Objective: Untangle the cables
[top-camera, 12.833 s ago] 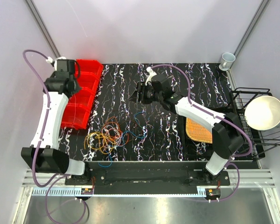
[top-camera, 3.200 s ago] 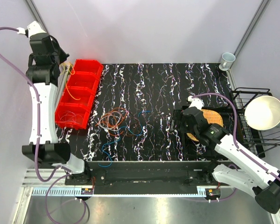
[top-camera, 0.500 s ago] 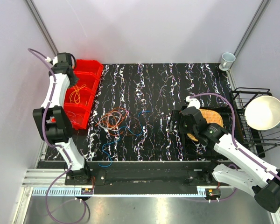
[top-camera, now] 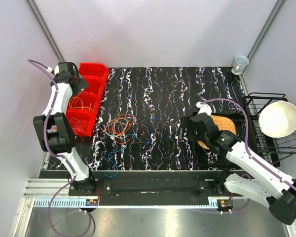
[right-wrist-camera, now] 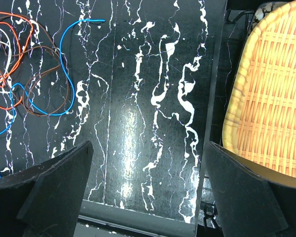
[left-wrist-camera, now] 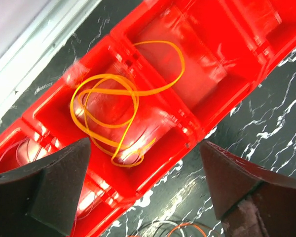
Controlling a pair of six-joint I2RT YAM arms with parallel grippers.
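A yellow cable (left-wrist-camera: 113, 113) lies in loose loops inside one compartment of the red bin (left-wrist-camera: 212, 59), also visible from above (top-camera: 79, 103). My left gripper (left-wrist-camera: 145, 197) hovers open over that compartment (top-camera: 78, 85), with nothing between its fingers. A thin whitish cable (left-wrist-camera: 19, 148) lies in the neighbouring compartment. The remaining cables (top-camera: 121, 126), orange, brown, white and blue, form a tangle on the black marbled table. My right gripper (right-wrist-camera: 148, 197) is open and empty over bare table (top-camera: 185, 131), to the right of the tangle. An orange cable (right-wrist-camera: 5, 59) and a blue cable (right-wrist-camera: 64, 74) reach into its view.
The red bin (top-camera: 96, 66) runs along the table's left edge. A wicker tray (top-camera: 214, 131) lies under the right arm. A wire rack holding a white bowl (top-camera: 278, 118) stands at the right, and a white cup (top-camera: 240, 62) at the back right corner.
My left gripper has opened and let go of the yellow cable, which now rests in the bin compartment. The left wrist has shifted and come lower. The right arm has moved toward the wicker tray.
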